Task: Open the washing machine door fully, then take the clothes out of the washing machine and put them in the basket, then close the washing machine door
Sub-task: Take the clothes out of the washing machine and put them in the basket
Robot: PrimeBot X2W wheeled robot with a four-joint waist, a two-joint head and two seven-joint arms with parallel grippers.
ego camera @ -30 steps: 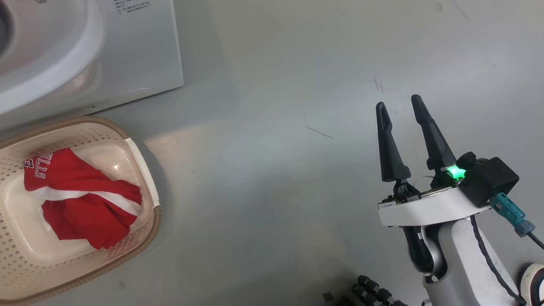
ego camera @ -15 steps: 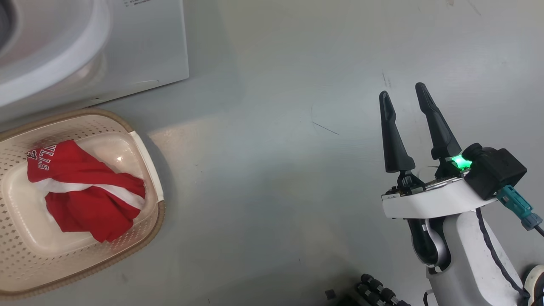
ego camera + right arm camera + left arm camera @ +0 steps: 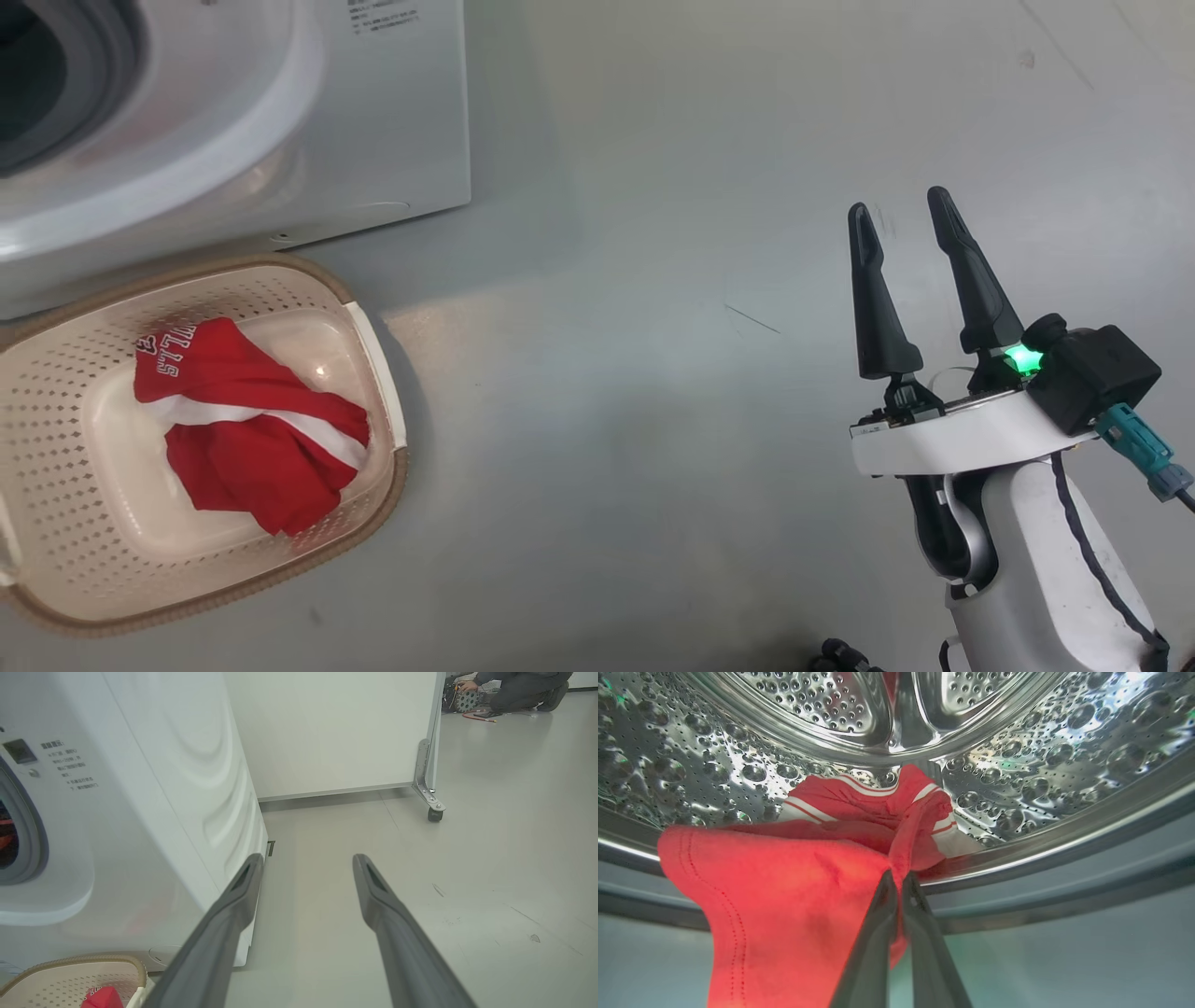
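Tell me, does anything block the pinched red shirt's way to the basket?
Nothing visible does. The left gripper holds the red shirt at the drum's steel lip; the basket sits open-topped in front of the washing machine, one jersey inside.

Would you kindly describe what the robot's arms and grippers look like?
The right gripper has two long, tapered black fingers on a white curved wrist plate, with a green light, a black camera block, a teal connector and a dark cable along the pale forearm. The left gripper shows the same dark fingers.
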